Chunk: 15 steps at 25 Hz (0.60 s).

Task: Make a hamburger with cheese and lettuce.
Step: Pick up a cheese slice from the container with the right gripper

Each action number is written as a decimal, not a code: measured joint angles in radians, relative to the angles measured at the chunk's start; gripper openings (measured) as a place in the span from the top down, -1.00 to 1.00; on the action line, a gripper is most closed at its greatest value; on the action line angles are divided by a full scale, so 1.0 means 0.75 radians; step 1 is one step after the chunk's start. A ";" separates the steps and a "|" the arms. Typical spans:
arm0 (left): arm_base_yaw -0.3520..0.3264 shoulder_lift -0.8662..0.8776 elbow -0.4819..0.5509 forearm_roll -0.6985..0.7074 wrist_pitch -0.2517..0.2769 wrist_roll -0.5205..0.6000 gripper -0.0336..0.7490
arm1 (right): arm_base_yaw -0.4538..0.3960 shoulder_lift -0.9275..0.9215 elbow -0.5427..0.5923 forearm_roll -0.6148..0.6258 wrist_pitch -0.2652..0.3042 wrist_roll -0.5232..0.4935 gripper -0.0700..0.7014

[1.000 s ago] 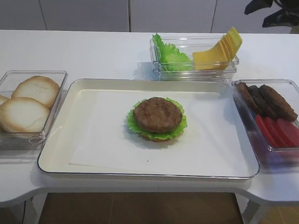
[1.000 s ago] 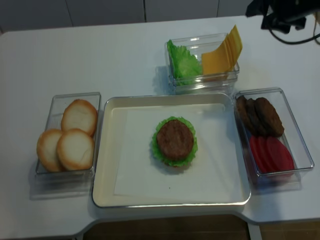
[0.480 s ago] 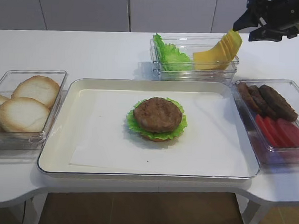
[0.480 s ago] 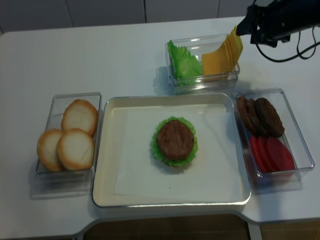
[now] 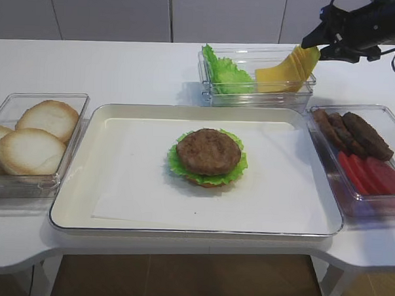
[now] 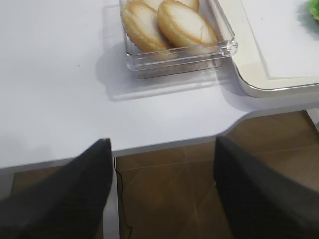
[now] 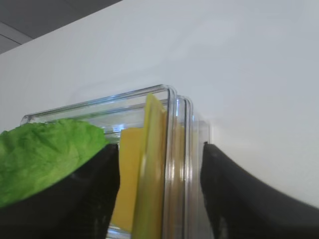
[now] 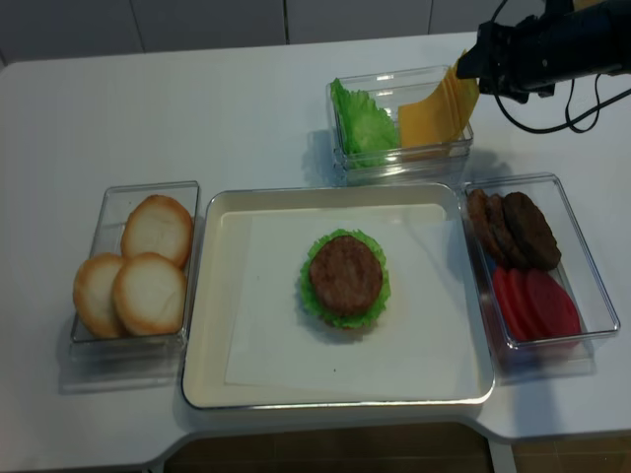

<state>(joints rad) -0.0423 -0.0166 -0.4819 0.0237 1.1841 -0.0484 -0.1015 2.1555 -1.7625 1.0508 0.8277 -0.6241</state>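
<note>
A: What lies nearest the front edge?

B: The metal tray (image 5: pixel 70 201) lined with white paper. On it sits the hamburger (image 5: pixel 207 157): a brown patty on the frilly green lettuce (image 5: pixel 177 161), with a thin bun base under both. To the left of the tray a clear box holds pale bun halves (image 5: pixel 31 150). To the right another clear box holds dark patties (image 5: pixel 352 132) and red tomato slices (image 5: pixel 370 174).

A: And behind the tray?

B: A clear container (image 5: pixel 252 95) with loose green leaves (image 5: pixel 224 72) on its left side and a fanned stack of yellow slices (image 5: pixel 286 72) leaning toward its right end. The cheese (image 7: pixel 152 164) stands upright at that end, seen edge-on from the right wrist.

A: The grippers?

B: The right gripper (image 7: pixel 159 189) is at the top of the stack. Its two dark fingers (image 7: pixel 234 199) stand apart, one on each side of the cheese and the container's end wall, gripping nothing. The left gripper (image 6: pixel 162 194) hangs off the table's front edge near the bun box (image 6: pixel 177 47), its fingers spread and empty.
</note>
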 joint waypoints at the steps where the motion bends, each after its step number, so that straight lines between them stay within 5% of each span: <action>1: 0.000 0.000 0.000 0.000 0.000 0.000 -0.28 | 0.000 0.002 0.000 0.003 -0.003 0.000 -0.21; 9: 0.000 0.000 0.000 0.000 0.000 0.000 -0.28 | 0.000 0.006 0.000 0.037 -0.006 -0.031 0.18; 15: 0.000 0.000 0.000 0.000 0.000 0.000 -0.28 | 0.000 0.009 0.000 0.059 -0.006 -0.032 0.25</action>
<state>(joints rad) -0.0423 -0.0166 -0.4819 0.0237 1.1841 -0.0484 -0.1015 2.1619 -1.7625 1.0953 0.8232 -0.6484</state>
